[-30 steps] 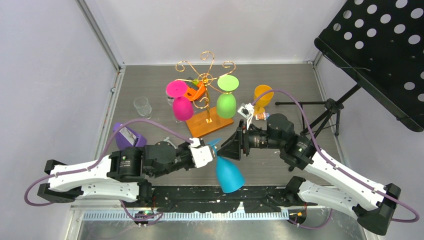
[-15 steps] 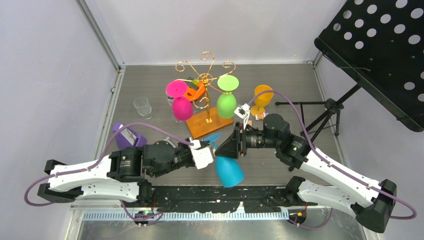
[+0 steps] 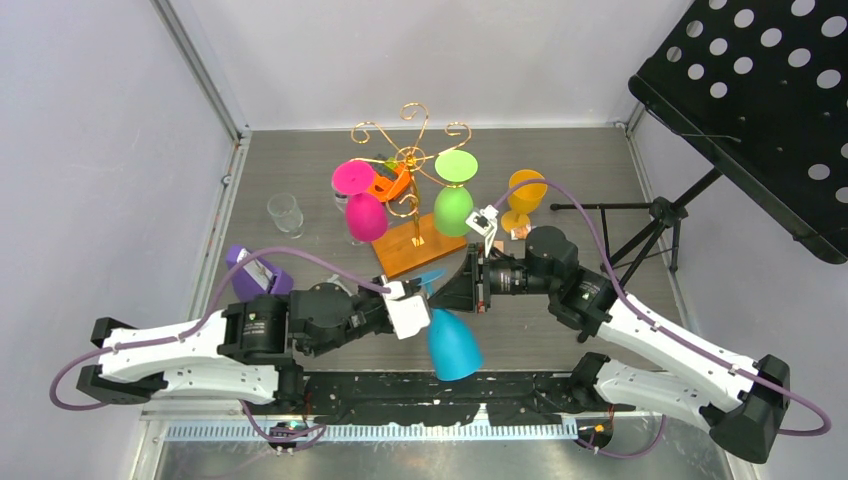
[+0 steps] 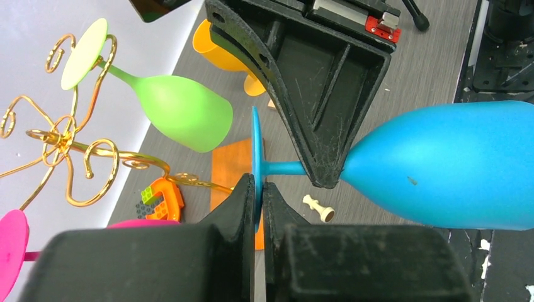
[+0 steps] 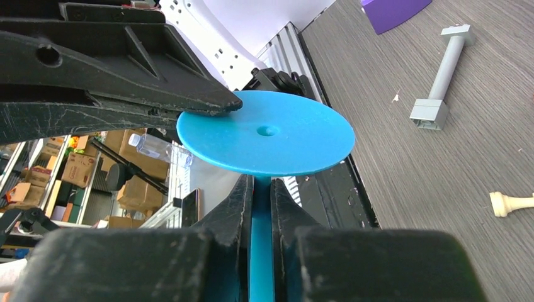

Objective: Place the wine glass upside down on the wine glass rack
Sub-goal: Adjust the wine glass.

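The blue wine glass hangs tilted above the table's near middle, bowl toward the arms' bases, foot toward the rack. My left gripper is shut on the rim of its round foot. My right gripper comes in from the right, shut on the thin stem just under the foot. In the right wrist view the right gripper pinches the stem. In the left wrist view the left gripper clamps the disc. The gold wine glass rack stands behind on its wooden base.
A pink glass and a green glass hang upside down on the rack. An orange glass stands to its right, a clear cup and a purple object to its left. A black perforated stand fills the right.
My right gripper slid left onto the stem and closed on it. The blue glass shifted slightly left. The left gripper stays on the foot.
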Robot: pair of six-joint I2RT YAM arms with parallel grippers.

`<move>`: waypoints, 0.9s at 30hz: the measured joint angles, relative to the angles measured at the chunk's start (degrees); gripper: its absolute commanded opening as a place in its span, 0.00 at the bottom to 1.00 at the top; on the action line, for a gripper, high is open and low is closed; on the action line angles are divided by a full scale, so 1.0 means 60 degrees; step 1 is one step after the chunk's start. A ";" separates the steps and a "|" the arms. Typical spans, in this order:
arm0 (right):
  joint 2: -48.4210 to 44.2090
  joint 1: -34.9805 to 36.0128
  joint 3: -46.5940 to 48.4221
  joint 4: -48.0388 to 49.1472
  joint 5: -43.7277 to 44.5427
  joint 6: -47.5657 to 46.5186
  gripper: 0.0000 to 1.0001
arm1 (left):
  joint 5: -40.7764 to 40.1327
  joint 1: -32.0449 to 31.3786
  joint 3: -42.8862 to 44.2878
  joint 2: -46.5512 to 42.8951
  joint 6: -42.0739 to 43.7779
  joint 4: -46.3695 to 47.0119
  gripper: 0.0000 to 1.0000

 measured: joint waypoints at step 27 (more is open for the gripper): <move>-0.1468 0.0000 -0.1129 0.0892 0.4018 -0.4200 0.06 | 0.0998 0.4590 0.2186 -0.0594 -0.3424 0.0313 0.62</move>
